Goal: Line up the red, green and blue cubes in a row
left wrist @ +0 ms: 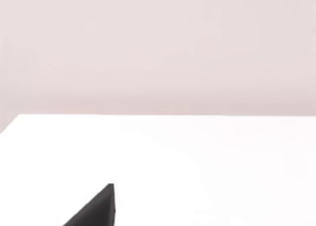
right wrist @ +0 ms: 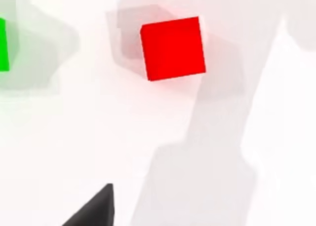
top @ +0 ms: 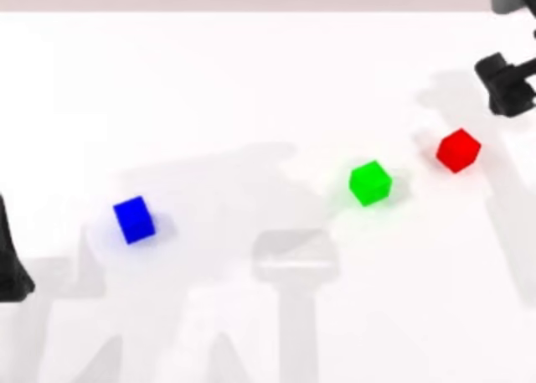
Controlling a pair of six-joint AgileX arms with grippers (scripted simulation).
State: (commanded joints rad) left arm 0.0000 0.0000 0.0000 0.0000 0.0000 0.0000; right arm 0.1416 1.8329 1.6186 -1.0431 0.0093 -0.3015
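The blue cube (top: 134, 219) rests on the white table at the left. The green cube (top: 369, 183) sits right of centre, and the red cube (top: 458, 150) lies a short gap further right and slightly farther back. My right gripper (top: 505, 85) hovers at the far right, just behind and right of the red cube, holding nothing I can see. In the right wrist view the red cube (right wrist: 173, 48) lies free ahead, with the green cube (right wrist: 3, 45) cut off at the picture's edge. My left arm (top: 12, 266) is parked at the left edge, well away from the blue cube.
The white table (top: 251, 81) carries only the three cubes and soft shadows of the arms. Its back edge (top: 251, 12) runs along the top of the top view. The left wrist view shows bare table and a pale wall.
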